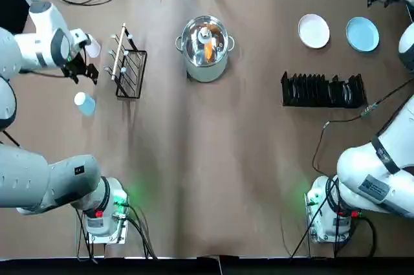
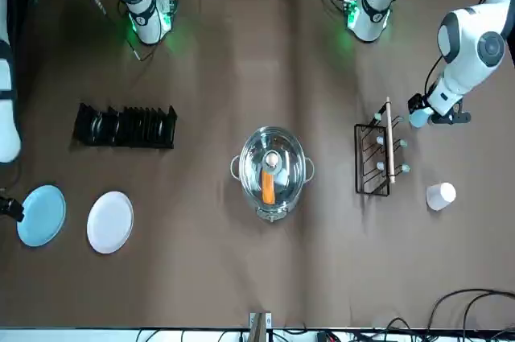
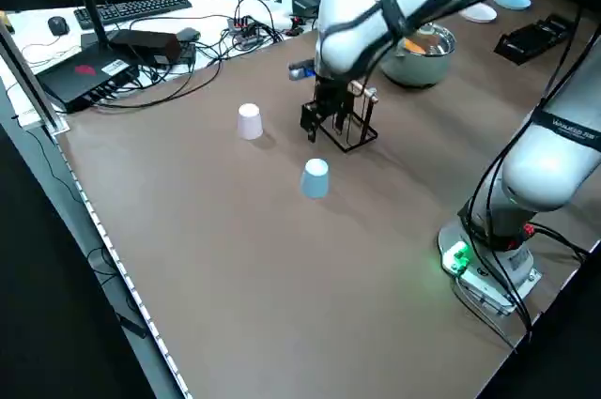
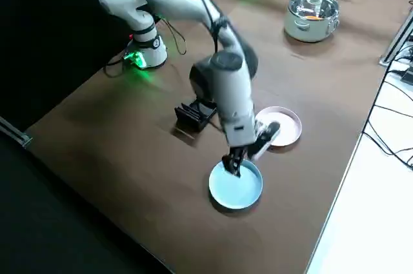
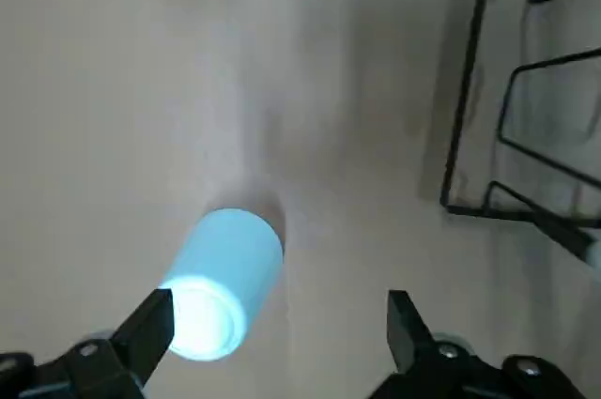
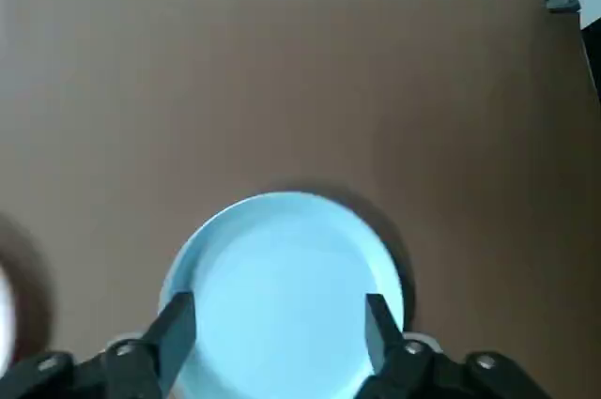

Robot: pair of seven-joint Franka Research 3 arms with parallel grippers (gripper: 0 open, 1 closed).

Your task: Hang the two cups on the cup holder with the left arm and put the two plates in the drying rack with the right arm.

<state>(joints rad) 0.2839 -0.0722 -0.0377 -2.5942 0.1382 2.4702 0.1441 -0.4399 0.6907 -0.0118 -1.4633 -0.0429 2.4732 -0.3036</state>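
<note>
The left gripper [image 5: 282,324] is held above the table, its fingers parted wide with nothing between them; just beyond them the light blue cup [image 5: 225,277] is seen, and the cup holder [image 5: 526,211], cut off, lies to one side. The white cup [image 2: 441,195] is partly hidden by the arm from overhead. Under the right gripper [image 6: 282,324], spread wide and empty, the light blue plate [image 6: 291,286] is partly covered by fingers; the white plate [image 6: 5,314] beside it is cropped.

Lidded steel pot [image 1: 206,52] mid-table, orange item [image 2: 268,187] at lid, maybe its handle; keyboard [image 3: 132,10], mouse [image 3: 58,25] behind table.
</note>
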